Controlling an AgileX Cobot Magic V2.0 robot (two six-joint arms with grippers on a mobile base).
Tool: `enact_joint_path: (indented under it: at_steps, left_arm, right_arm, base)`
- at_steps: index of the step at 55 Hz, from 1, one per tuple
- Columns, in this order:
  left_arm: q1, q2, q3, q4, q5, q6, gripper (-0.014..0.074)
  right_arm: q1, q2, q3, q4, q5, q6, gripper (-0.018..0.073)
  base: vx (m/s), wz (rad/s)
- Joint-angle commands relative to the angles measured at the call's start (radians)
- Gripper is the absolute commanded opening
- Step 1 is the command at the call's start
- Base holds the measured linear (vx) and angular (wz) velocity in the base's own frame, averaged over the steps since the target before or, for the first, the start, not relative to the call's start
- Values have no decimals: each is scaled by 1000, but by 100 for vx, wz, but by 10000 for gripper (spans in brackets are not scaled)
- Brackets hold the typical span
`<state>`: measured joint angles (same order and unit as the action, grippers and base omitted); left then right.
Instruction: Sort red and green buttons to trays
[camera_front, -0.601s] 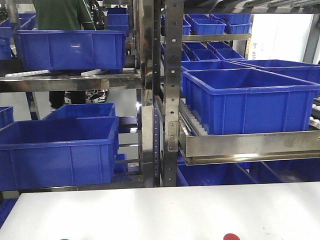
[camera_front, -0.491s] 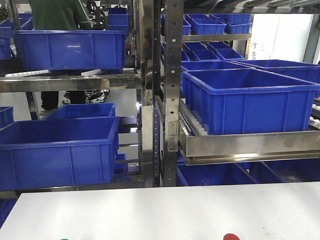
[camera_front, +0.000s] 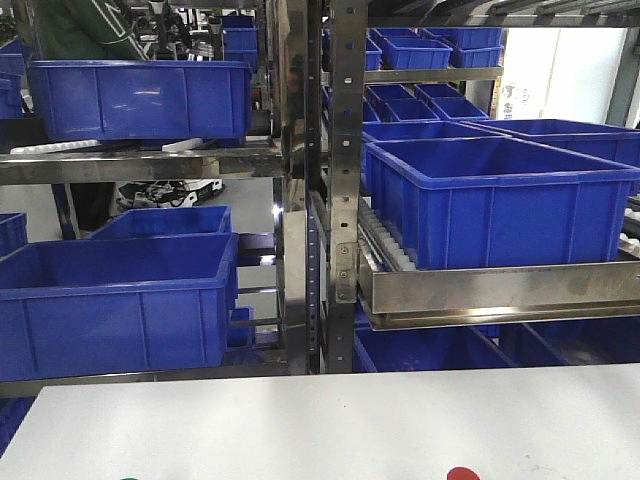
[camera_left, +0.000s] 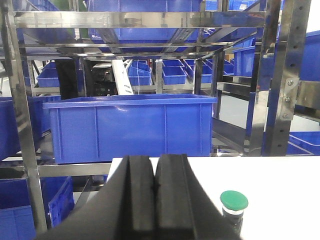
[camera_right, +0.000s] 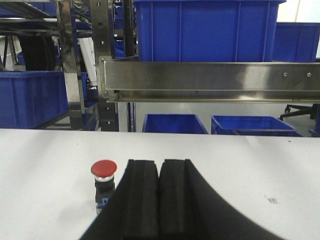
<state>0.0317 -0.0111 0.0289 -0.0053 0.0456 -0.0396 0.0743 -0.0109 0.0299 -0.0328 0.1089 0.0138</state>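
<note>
Steel racks (camera_front: 300, 200) stacked with blue crates (camera_front: 500, 200) fill the warehouse behind a white desk (camera_front: 330, 420), where a two-armed robot stands at the start of a sorting job. Both arms are low over the near edge of the desk. The left hand (camera_left: 155, 162) and the right hand (camera_right: 159, 164) are each closed with the fingers pressed together and nothing between them, a resting posture that suggests no pick has begun.

The green button (camera_left: 234, 202) stands upright on the desk ahead of the left hand and a little to its right, clear of the fingers. The red button (camera_right: 103, 172) stands upright beside the right hand, on its left, also untouched. Each button appears to sit within reach of its own arm, likely so the two can be lifted separately. Neither tray shows in any view, so where the buttons must go cannot be told.

Compared with the front view half a second ago, the desk, crates and buttons are unchanged; only a person in green (camera_front: 80, 25) beyond the top-left crate has shifted left and bent down.
</note>
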Motion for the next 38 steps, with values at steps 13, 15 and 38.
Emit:
enact_joint_path:
  at_steps: [13, 15, 38]
  left_arm:
    - [-1, -12, -71, -13, -302, -11, -6]
    - [-1, -11, -95, -25, -356, -8, -6]
    - [-1, 614, -528, -27, -294, 17, -6]
  right_arm:
    - [-7, -4, -70, 51, -298, 3, -8]
    - [-7, 4, -113, 49, -298, -14, -8]
    - [-7, 652, -599, 46, -363, -94, -8]
  base:
    - [0, 0]
    - [0, 0]
    - [0, 0]
